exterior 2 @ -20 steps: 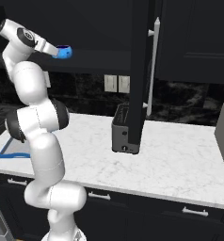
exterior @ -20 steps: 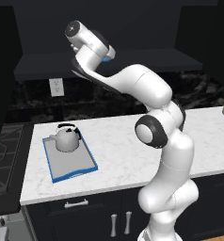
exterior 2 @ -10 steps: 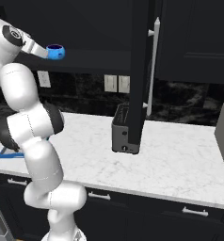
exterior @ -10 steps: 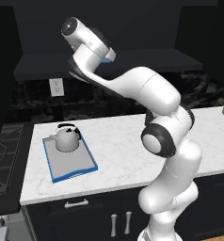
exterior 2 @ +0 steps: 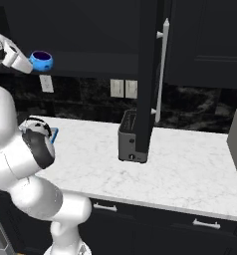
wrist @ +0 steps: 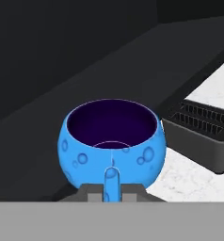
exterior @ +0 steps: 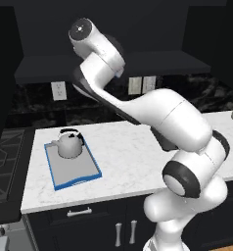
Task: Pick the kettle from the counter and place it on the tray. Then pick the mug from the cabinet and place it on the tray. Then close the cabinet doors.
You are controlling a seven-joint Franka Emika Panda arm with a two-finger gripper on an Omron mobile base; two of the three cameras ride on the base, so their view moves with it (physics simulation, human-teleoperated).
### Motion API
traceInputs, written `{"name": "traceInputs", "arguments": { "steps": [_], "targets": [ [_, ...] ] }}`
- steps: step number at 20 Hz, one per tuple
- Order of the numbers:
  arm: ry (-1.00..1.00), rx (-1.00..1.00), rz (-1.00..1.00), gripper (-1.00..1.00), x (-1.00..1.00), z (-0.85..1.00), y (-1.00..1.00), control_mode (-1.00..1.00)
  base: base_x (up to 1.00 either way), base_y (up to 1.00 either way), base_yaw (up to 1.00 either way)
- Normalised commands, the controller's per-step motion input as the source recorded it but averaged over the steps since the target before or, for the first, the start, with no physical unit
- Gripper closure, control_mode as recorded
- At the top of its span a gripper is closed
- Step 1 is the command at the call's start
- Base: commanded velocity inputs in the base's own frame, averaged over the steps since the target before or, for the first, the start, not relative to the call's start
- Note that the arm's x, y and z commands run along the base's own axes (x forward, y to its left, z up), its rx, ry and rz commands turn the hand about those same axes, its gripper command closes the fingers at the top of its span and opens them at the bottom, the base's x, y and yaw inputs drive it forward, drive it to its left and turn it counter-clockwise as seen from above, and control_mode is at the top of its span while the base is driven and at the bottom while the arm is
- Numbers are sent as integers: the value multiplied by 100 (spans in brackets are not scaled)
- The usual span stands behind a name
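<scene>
A dark-grey toaster (exterior 2: 131, 137) stands below wall outlets (exterior 2: 123, 88) on the black backsplash.

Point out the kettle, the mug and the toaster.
kettle (exterior: 69, 145): left base view, on its rounded grey body.
mug (wrist: 111, 141): hand view, on its blue outer wall below the rim.
toaster (exterior 2: 128, 138): right base view, on its dark front face.
</scene>
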Motion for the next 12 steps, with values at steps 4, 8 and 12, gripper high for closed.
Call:
{"name": "traceInputs", "arguments": {
  "steps": [4, 8, 12],
  "targets": [
    [-2, 14, 24, 100, -100, 0, 0, -100, 0, 0, 0],
    [0, 6, 33, 100, -100, -3, 0, -100, 0, 0, 0],
    [0, 0, 39, 100, -100, -17, 0, -100, 0, 0, 0]
  ]
}}
